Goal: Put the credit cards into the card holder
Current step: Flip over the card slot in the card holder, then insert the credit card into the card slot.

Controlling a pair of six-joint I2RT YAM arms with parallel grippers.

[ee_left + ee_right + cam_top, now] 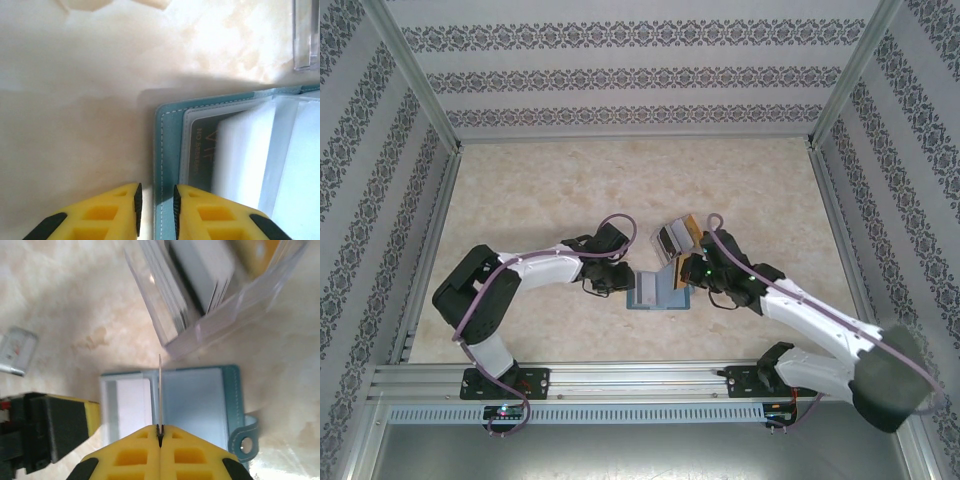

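Left claw [157,194] is nearly closed, with the teal left edge of the card holder [169,150] between its pads. We judge it is still opening, not pinning the open holder flat on the table [75,125]. Right claw [160,432] is fully closed on one credit card [160,390], held edge-on and running straight out from the fingers toward the clear box [215,325]. The card hangs over the holder's middle fold, with the pale pocket just to its left, so the right arm is the one placed to insert it.
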